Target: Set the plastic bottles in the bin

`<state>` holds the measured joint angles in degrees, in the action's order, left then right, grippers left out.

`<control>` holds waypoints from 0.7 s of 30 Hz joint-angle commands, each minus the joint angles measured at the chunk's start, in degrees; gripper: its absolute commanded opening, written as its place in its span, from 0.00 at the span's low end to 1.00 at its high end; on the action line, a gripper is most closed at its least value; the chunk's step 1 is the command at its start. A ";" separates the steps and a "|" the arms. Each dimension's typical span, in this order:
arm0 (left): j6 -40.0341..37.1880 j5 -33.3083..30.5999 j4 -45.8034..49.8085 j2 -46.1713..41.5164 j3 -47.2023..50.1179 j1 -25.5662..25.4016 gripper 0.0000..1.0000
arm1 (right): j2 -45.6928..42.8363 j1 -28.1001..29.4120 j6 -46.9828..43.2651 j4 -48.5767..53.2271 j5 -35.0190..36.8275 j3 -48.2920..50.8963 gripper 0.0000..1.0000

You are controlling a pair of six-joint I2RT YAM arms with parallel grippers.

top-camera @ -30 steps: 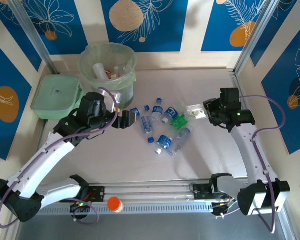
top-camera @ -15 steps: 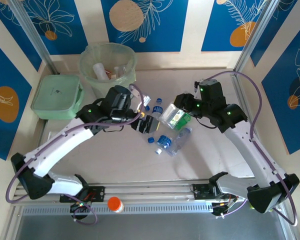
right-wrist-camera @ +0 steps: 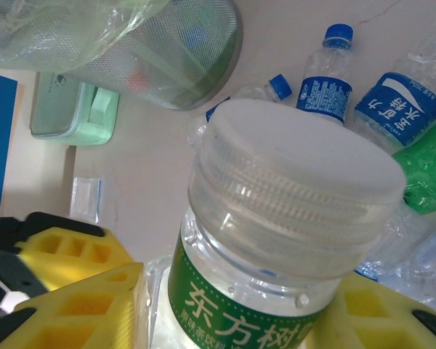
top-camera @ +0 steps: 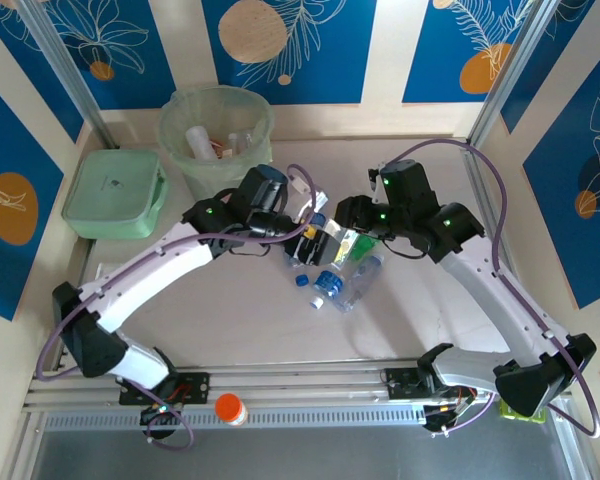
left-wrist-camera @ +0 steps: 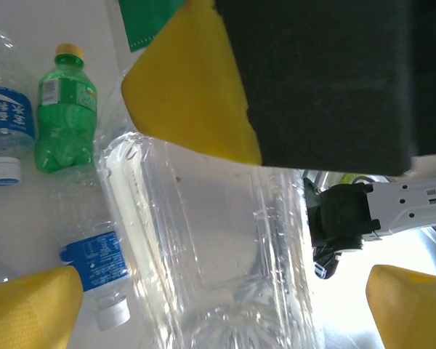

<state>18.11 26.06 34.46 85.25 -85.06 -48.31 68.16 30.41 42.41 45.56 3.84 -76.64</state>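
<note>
My right gripper (top-camera: 348,232) (right-wrist-camera: 240,320) is shut on a clear plastic bottle (right-wrist-camera: 291,203) with a green label and a pale cap, held above the table's middle. My left gripper (top-camera: 318,238) (left-wrist-camera: 218,305) is open wide, its yellow fingertips (left-wrist-camera: 29,309) either side of that same bottle (left-wrist-camera: 218,218) without closing on it. More plastic bottles lie below: a green one (left-wrist-camera: 64,120), blue-labelled ones (left-wrist-camera: 94,265) (right-wrist-camera: 325,87) (top-camera: 327,285). The pale green bin (top-camera: 180,150) (right-wrist-camera: 167,65) stands at the far left with bottles inside.
A flat green lidded box (top-camera: 113,192) sits left of the bin. An orange-capped white item (top-camera: 230,408) lies on the rail at the near edge. The two arms meet closely over the bottle pile.
The left arm swung right from beside the bin to the middle, its jaws opening wide. The right arm picked up the green-labelled bottle and carried it left to meet the left gripper.
</note>
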 commanded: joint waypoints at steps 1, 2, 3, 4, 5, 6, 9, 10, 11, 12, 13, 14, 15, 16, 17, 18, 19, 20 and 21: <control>0.81 3.37 -3.07 1.39 -2.23 -1.65 0.98 | 0.57 0.52 1.95 0.30 -0.67 -2.37 0.37; 0.64 3.32 -3.08 1.86 -2.59 -2.04 0.98 | 0.70 0.46 2.66 0.17 -0.67 -2.43 0.37; 0.53 3.17 -3.00 2.12 -2.87 -2.29 0.96 | 0.78 0.61 3.20 0.00 -0.75 -2.41 0.37; 0.52 2.75 -2.91 2.49 -3.15 -2.46 0.95 | 0.92 0.61 3.82 -0.10 -1.05 -2.40 0.37; 0.52 2.39 -2.99 2.63 -3.19 -2.51 0.92 | 0.97 0.61 4.37 -0.51 -1.56 -2.35 0.38; 0.45 2.24 -3.07 2.72 -3.10 -2.63 0.89 | 1.14 0.69 4.62 -0.76 -1.97 -2.29 0.38; -0.07 1.14 -2.95 2.65 -3.03 -2.59 0.76 | 1.53 0.96 5.36 -0.71 -1.73 -2.37 0.38; -0.25 0.92 -2.99 2.49 -3.01 -2.69 0.70 | 1.61 1.13 5.56 -0.60 -1.43 -2.37 0.38; -0.44 0.79 -3.04 2.38 -2.92 -2.67 0.66 | 1.66 1.14 5.89 -0.48 -1.01 -2.24 0.38; -0.68 0.59 -2.91 2.23 -2.92 -2.76 0.63 | 1.71 1.23 6.20 -0.54 -0.70 -2.13 0.39; -0.88 0.32 -2.74 2.22 -3.01 -2.77 0.59 | 1.60 1.23 6.54 -0.48 -0.43 -1.95 0.39; -1.08 0.19 -2.49 2.13 -3.01 -2.83 0.57 | 1.54 1.22 6.84 -0.64 -0.45 -1.80 0.40; -1.15 0.21 -2.38 2.18 -3.01 -2.84 0.57 | 1.51 1.22 6.91 -0.79 -0.64 -1.71 0.41; -1.31 0.14 -2.38 2.07 -3.01 -2.84 0.56 | 1.62 1.23 7.03 -0.90 -1.13 -1.74 0.42; -1.25 0.08 -2.38 1.98 -3.05 -2.84 0.56 | 1.70 1.30 7.07 -0.98 -1.41 -1.82 0.45; -1.41 0.00 -2.38 1.94 -3.01 -2.86 0.56 | 1.70 1.32 7.04 -0.99 -1.54 -1.82 0.49; -1.46 -0.14 -2.29 1.74 -3.01 -2.84 0.56 | 1.55 1.31 6.77 -0.94 -1.64 -1.92 0.55; -1.57 -0.31 -2.20 1.59 -2.93 -2.85 0.55 | 1.26 1.31 6.63 -0.94 -1.52 -1.96 0.62; -1.57 -0.59 -2.07 1.35 -2.88 -2.86 0.55 | 0.92 1.30 6.77 -0.75 -0.96 -1.98 0.70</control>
<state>18.96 24.75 34.28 88.03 -85.91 -50.19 68.90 31.09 47.57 45.54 4.05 -77.52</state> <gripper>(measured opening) 0.583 0.665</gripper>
